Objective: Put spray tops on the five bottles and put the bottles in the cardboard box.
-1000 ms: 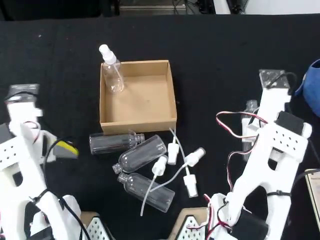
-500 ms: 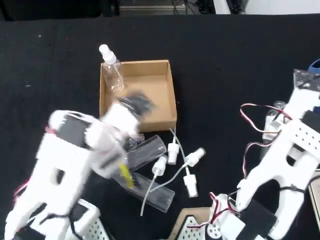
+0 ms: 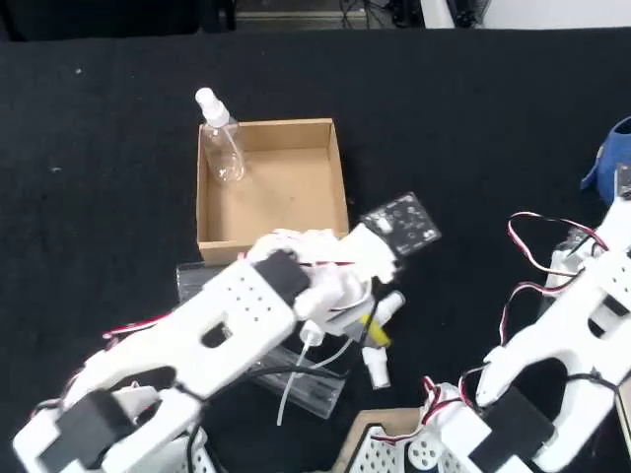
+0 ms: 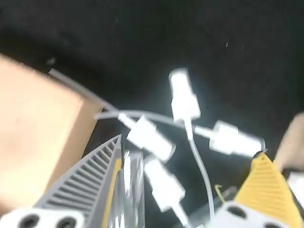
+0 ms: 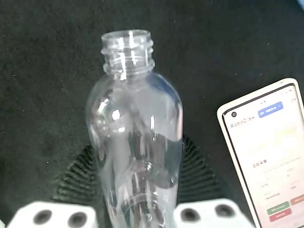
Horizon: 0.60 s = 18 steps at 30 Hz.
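Note:
The cardboard box point(image 3: 335, 177) stands at mid-table; one clear bottle with a spray top point(image 3: 222, 148) leans in its back-left corner. In front of the box lie open bottles point(image 3: 192, 281), largely covered by my left arm, and loose spray tops point(image 3: 389, 305). My left gripper point(image 3: 363, 323) hangs open just above the spray tops point(image 4: 183, 97), its fingers either side of them, holding nothing. At the table's right side my right gripper point(image 5: 140, 159) is shut on an open-necked clear bottle point(image 5: 137, 123).
A phone point(image 5: 266, 147) lies on the black cloth beside the held bottle. A blue object point(image 3: 616, 158) sits at the right edge. Thin dip tubes point(image 3: 296, 389) trail from the spray tops across a lying bottle point(image 3: 320, 392).
My left arm has swung from the left edge across the lying bottles to above the spray tops. My right arm has shifted to the right with its bottle.

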Each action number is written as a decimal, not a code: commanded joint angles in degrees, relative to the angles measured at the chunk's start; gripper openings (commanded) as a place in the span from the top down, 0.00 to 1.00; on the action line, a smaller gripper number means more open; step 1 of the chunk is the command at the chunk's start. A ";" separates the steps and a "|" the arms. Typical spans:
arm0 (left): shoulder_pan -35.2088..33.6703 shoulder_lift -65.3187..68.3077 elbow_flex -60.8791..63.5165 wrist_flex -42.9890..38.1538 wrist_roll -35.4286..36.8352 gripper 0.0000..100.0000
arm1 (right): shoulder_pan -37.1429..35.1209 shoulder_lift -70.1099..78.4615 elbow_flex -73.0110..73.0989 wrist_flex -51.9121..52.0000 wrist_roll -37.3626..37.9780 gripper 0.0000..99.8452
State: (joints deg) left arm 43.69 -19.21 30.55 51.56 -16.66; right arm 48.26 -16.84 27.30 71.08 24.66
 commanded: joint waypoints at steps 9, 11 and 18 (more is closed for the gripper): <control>0.84 17.85 -7.25 -12.75 0.97 0.73 | 2.73 -0.40 -3.47 -2.90 0.79 0.98; 0.84 22.42 -10.86 -12.57 0.97 0.73 | 2.64 -0.40 -3.47 -2.90 0.79 0.98; 1.80 32.35 -19.47 -8.62 0.97 0.85 | 2.64 -0.40 -3.47 -2.90 0.79 0.98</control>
State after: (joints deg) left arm 44.84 12.53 16.84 40.84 -16.22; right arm 49.58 -16.75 27.30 69.49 25.01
